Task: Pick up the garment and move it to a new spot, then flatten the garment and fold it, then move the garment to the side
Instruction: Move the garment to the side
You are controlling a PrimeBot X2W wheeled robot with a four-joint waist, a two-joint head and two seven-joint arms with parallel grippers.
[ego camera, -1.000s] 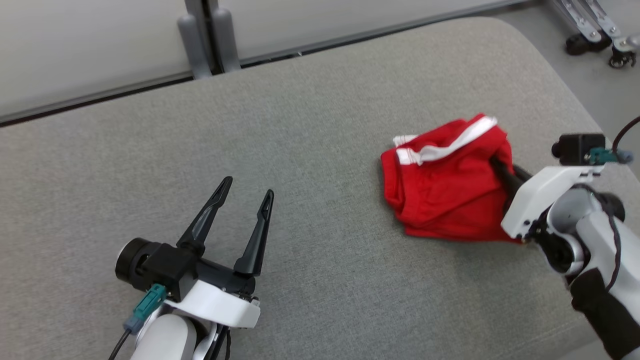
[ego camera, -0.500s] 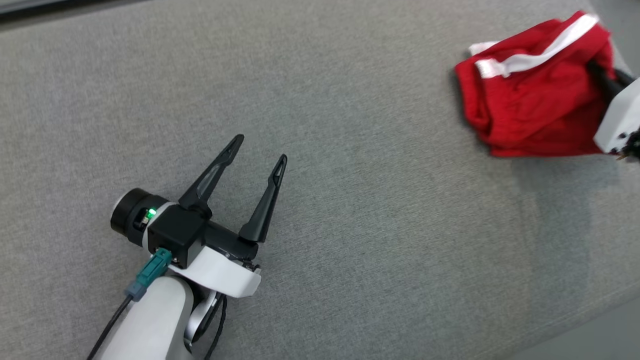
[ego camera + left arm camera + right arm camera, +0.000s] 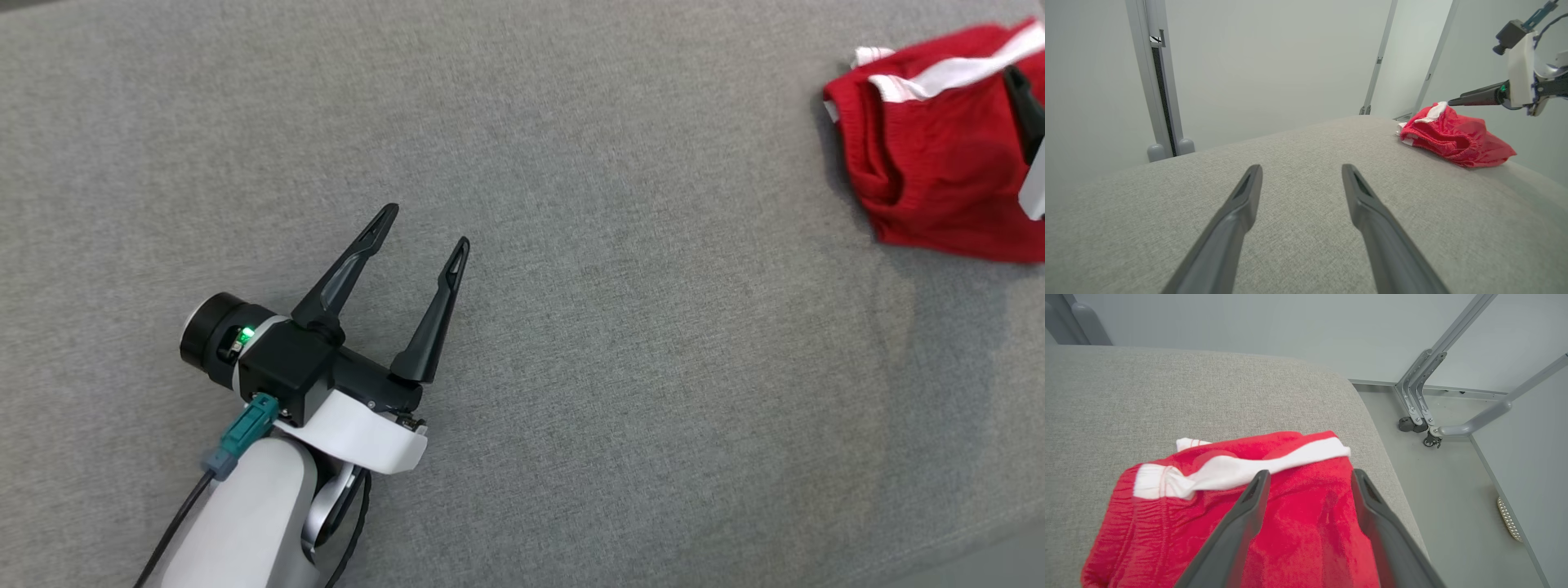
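Hovering wide-open above the red garment (image 3: 1147,522), which lies crumpled crosswise by the rounded corner of the counter (image 3: 653,367), the right end effector (image 3: 1310,473) is nearer (the left end effector (image 3: 426,225), likewise wide, waits mid-counter).

no readable writing

no words, labels, brand marks, numbers or signs can be read in any of the views. the closest thing to a marking is on the garment (image 3: 1298,522): a small white tab (image 3: 1188,443) at its far left corner carries a few thin red lines. these look like stitching rather than print, though the tab is too small to be sure.
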